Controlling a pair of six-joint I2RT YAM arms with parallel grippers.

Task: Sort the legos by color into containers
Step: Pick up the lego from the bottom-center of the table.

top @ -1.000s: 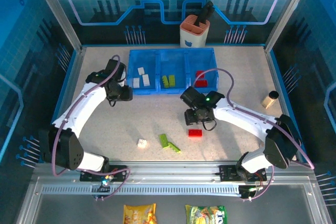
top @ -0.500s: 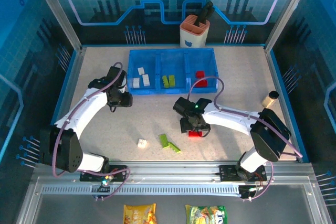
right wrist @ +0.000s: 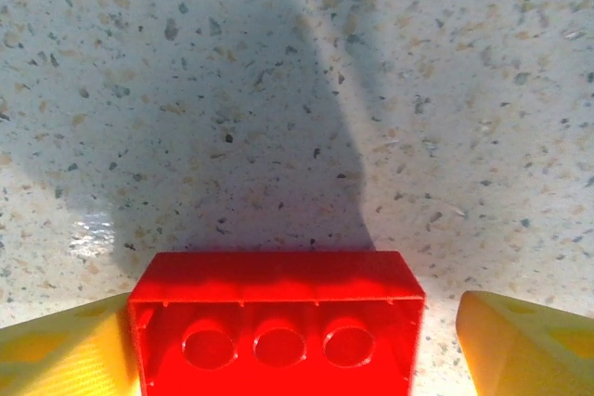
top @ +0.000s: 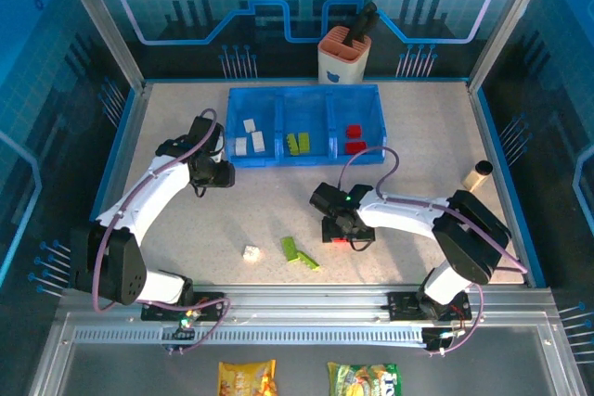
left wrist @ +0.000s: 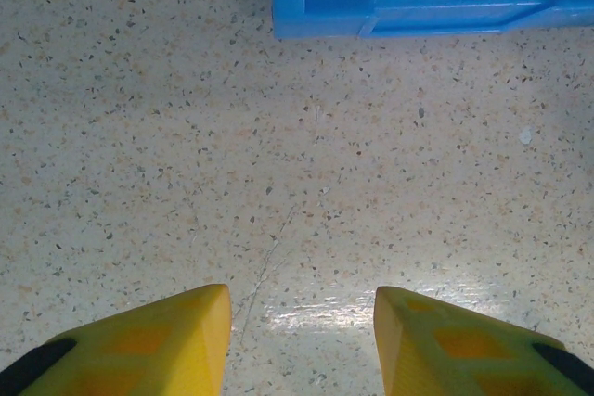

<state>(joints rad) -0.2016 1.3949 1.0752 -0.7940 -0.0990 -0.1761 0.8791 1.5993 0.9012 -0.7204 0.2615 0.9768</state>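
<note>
While straddling the red brick (right wrist: 277,322) (snug against one finger, a gap at the other), right claw (top: 342,229) spread wide, not squeezing yet. Looks like the grab step. Next: squeeze shut, lift, carry to the red bin (top: 367,108) far ahead. Left claw (left wrist: 302,322) spread too, holding nothing, tray (left wrist: 418,11) just ahead.

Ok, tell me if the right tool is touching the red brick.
Cannot tell. Right wrist view: one finger meets the brick with no visible gap, heights unclear; the other finger stands clear.
</note>
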